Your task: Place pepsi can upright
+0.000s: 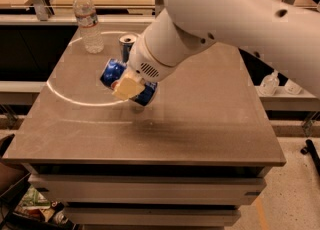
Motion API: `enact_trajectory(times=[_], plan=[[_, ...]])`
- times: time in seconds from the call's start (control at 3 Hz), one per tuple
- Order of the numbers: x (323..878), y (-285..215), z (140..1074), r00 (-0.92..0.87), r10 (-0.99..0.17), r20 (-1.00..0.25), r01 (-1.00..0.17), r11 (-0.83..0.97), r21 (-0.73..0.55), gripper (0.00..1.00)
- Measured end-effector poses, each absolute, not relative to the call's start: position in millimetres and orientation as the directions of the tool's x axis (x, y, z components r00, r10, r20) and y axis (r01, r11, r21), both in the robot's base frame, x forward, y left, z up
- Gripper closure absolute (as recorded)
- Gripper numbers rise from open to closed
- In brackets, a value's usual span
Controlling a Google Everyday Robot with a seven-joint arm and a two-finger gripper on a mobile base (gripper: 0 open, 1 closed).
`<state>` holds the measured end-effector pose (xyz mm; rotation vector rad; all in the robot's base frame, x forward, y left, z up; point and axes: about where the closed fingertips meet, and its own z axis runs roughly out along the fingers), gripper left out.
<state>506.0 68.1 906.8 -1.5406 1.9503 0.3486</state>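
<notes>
End effector [129, 88] grips the pepsi can [111, 72] tilted; released now, it may roll into the slim can [127, 45] at twelve o'clock.

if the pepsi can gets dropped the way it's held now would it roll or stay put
Probably rolls: the pepsi can lies nearly sideways in the gripper, above the smooth flat table, so its round wall would land first. Rolling, it might knock the slim can standing behind it, which looks tippy.
</notes>
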Motion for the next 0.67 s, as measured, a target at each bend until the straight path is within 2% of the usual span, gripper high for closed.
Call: enact_trajectory(times=[0.67], plan=[[497.4, 65.2, 909.2, -0.039, -0.615, -0.787, -0.955, 0.255, -0.151, 1.0]])
